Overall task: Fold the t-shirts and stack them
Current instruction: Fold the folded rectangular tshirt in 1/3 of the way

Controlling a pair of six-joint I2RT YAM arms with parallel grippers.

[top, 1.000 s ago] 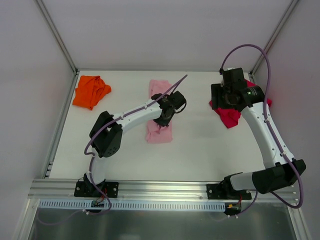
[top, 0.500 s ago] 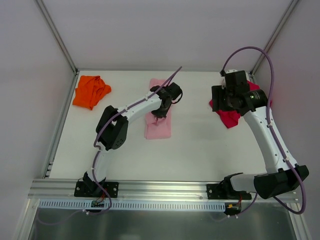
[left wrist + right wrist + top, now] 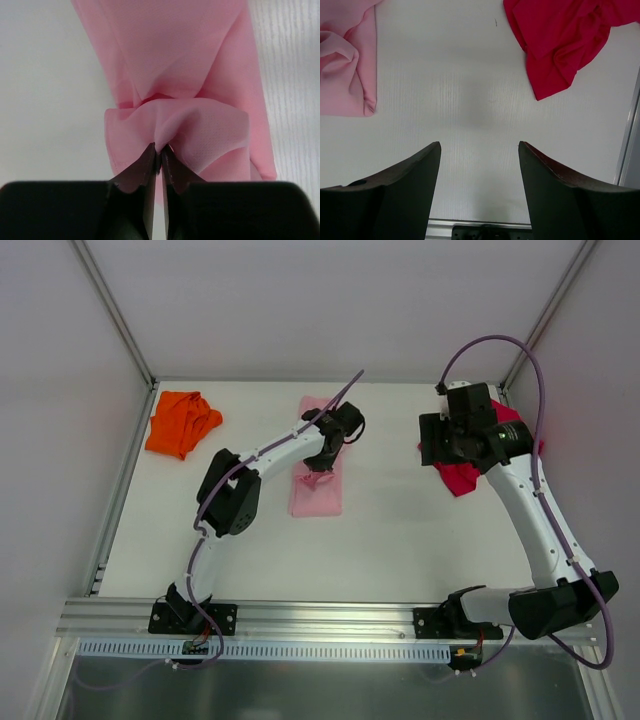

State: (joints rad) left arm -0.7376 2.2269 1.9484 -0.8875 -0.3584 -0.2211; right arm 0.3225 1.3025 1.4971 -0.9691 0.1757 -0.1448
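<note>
The light pink t-shirt point(image 3: 318, 498) lies in the middle of the table point(image 3: 400, 540). Its near hem is pinched in the left gripper point(image 3: 160, 150), which over the last second has drawn it back over itself, so the fold is underway. The right gripper point(image 3: 480, 146) hangs wide open beside the crumpled crimson t-shirt point(image 3: 560, 40).

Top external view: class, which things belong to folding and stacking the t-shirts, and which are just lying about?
Belong: pink t-shirt, pinched by the left gripper; orange t-shirt; red t-shirt; open right gripper.
Just there: table; purple cables; metal rail.
</note>
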